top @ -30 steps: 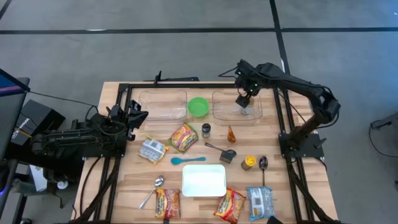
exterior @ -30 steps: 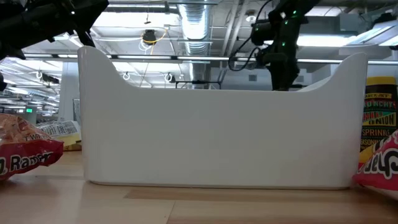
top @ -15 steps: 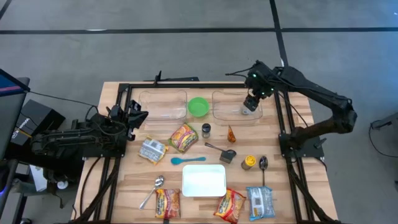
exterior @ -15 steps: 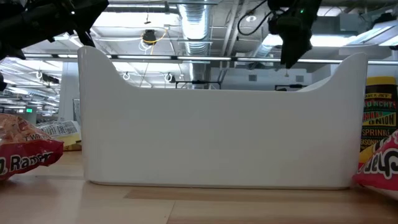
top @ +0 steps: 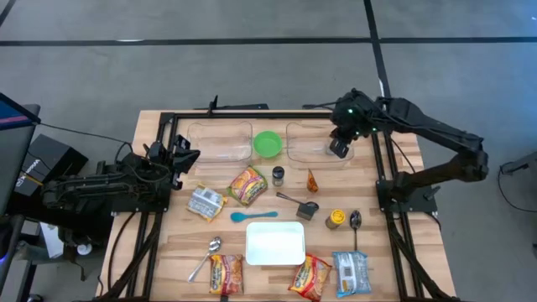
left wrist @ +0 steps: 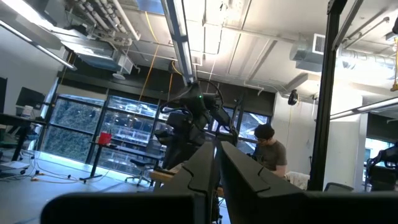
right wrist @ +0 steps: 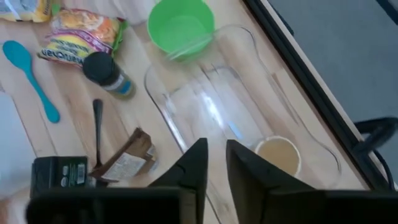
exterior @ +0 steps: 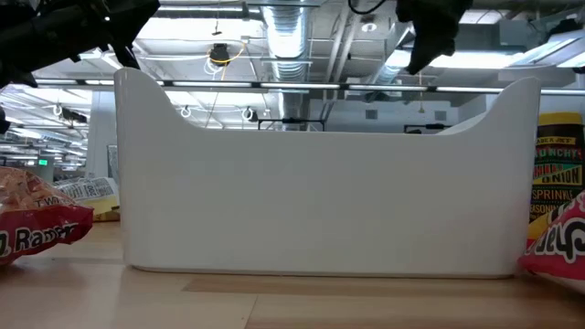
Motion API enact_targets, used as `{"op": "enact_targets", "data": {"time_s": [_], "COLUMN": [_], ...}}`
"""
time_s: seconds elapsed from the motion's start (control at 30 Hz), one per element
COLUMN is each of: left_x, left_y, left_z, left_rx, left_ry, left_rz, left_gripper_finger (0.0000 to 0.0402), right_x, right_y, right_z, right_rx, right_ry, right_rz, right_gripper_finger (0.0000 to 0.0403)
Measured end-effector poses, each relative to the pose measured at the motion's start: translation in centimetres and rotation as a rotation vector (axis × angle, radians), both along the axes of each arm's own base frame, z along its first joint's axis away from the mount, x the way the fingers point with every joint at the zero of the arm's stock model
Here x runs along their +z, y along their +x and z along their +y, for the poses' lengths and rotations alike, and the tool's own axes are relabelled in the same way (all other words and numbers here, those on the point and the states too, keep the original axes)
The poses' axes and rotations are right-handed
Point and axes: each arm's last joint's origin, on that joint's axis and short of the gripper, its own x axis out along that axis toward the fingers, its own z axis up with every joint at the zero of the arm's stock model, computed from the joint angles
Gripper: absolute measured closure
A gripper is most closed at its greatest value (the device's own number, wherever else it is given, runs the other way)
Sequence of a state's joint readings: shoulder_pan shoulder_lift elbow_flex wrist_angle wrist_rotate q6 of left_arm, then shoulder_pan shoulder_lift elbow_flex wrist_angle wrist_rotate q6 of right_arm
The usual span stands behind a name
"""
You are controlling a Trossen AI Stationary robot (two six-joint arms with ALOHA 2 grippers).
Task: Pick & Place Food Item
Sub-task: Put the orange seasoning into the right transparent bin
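The right gripper (top: 339, 148), in the upper right of the high view, is hanging above the clear rectangular glass dish (top: 295, 134) at the back of the wooden table (top: 185, 252). In the right wrist view its fingers (right wrist: 194, 163) are standing nearly together with only a thin gap and nothing between them: clenched and empty. A small round cup of pale beige food (right wrist: 278, 155) is sitting inside that dish, near its end wall, apart from the gripper. Judged from this layout, one placement appears done and the gripper is free for another item.

The left gripper (top: 186, 157) is waiting at the left edge of the table, its fingers (left wrist: 200, 171) pressed together on nothing.

Still lying outside any dish across the centre and lower part of the high view: orange-and-red noodle packets (top: 248, 184), a silvery foil packet (top: 205, 202), a small yellow-lidded tin (top: 336, 219) and a dark-capped spice jar (top: 278, 175). A second clear glass dish (top: 220, 140), a green round plastic bowl (top: 268, 143) and a white rectangular tray (top: 275, 243) are holding nothing visible.
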State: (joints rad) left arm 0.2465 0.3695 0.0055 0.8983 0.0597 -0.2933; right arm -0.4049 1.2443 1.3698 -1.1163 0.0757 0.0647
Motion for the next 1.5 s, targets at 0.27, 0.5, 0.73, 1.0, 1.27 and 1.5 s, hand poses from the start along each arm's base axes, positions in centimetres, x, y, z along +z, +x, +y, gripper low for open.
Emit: {"op": "enact_targets", "data": {"time_s": [0.27,0.5,0.73,1.0,1.27,1.5], "left_x": [0.0,0.0,0.0,0.0,0.0,0.0], "left_y": [0.0,0.0,0.0,0.0,0.0,0.0], "left_z": [0.0,0.0,0.0,0.0,0.0,0.0], "left_rx": [0.000,0.000,0.000,0.000,0.000,0.000], "left_ry": [0.000,0.000,0.000,0.000,0.000,0.000], "left_rz": [0.000,0.000,0.000,0.000,0.000,0.000], "left_gripper_finger": [0.0380,0.0380,0.0380,0.0380,0.0380,0.0380], "right_x": [-1.1,-1.5,-0.9,-0.7,-0.8,-0.8], "right_y": [1.9,2.6,2.2,2.0,2.0,1.7], "right_z": [-0.5,0.3,3.0,6.3,10.2,12.7], "right_rx": [0.007,0.134,0.253,0.298,0.423,0.561], "right_ry": [0.010,-0.030,-0.044,0.014,0.041,0.020], "right_rz": [0.015,0.061,0.064,0.061,0.075,0.080], "right_gripper_finger": [0.0379,0.0390,0.0393,0.0393,0.0393,0.0393]}}
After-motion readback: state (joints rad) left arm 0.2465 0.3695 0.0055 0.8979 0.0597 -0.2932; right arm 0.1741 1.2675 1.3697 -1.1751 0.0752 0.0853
